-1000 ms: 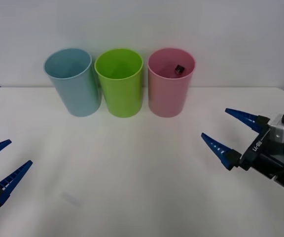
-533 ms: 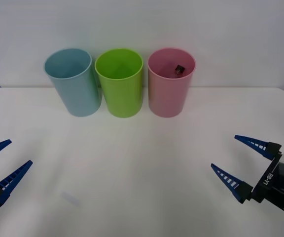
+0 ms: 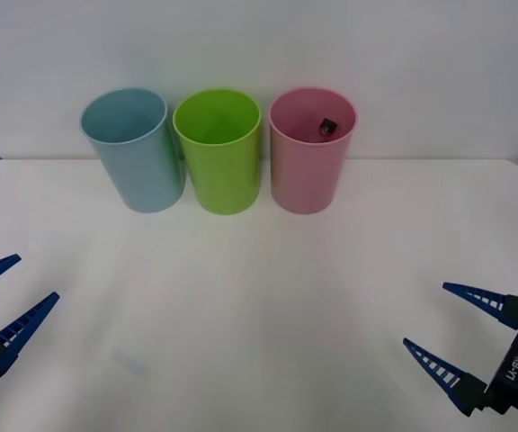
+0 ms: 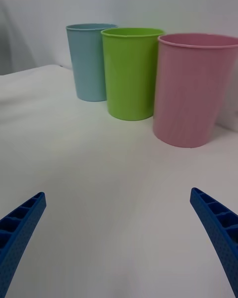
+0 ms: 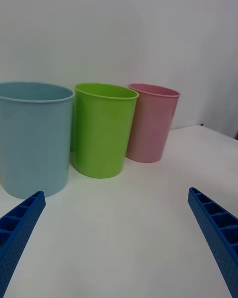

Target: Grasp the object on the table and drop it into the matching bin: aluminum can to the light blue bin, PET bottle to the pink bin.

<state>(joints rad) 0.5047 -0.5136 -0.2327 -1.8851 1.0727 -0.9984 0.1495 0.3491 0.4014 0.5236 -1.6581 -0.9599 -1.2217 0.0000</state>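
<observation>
PET bottle (image 3: 327, 126) already inside pink bin (image 3: 310, 171) — just black cap peeking near far-right inner wall. Pink bin upright, rightmost in far row on white table (image 3: 259, 297); light blue bin (image 3: 135, 157) upright, leftmost.

Only the black cap of the PET bottle (image 3: 327, 126) is seen inside the pink bin (image 3: 311, 171); its body is hidden by the wall. The left tool (image 3: 0, 301) is cut off by the picture's edge.
</observation>
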